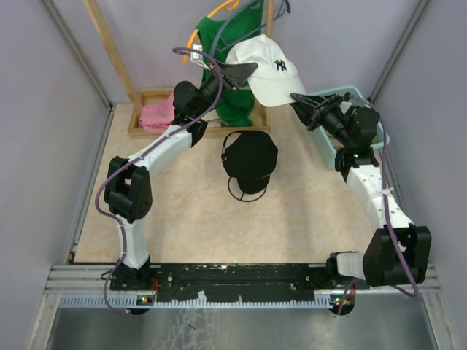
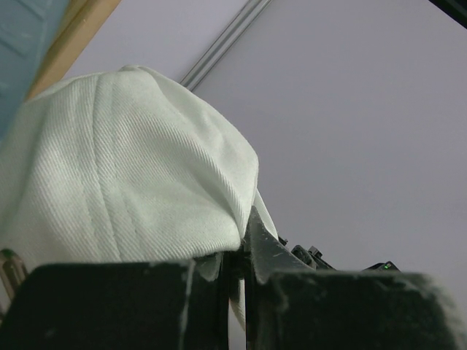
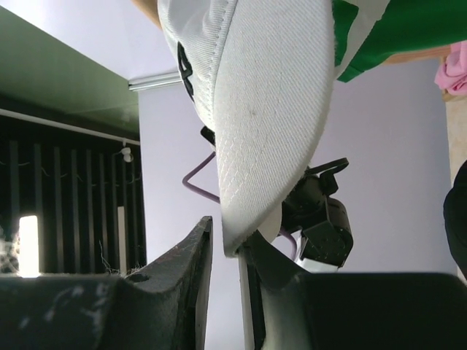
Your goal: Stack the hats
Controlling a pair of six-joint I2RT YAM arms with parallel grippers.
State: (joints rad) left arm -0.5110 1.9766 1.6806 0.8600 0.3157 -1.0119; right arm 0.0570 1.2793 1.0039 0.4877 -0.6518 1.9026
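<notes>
A: One white cap (image 1: 268, 69), held at both ends?

B: Yes. The left gripper (image 2: 241, 251) is pressed together on the cap's back edge. The right gripper (image 3: 228, 240) pinches the brim tip (the fabric sits between its fingers).

A: Where is the cap?

B: Up off the surface (image 1: 182, 211), toward the far side, in front of the green shirt (image 1: 233, 102).

A: Anything below?

B: A black cap (image 1: 250, 157) lies mid-surface, brim toward the near edge (the thin wire base of a stand peeks from under it).
</notes>
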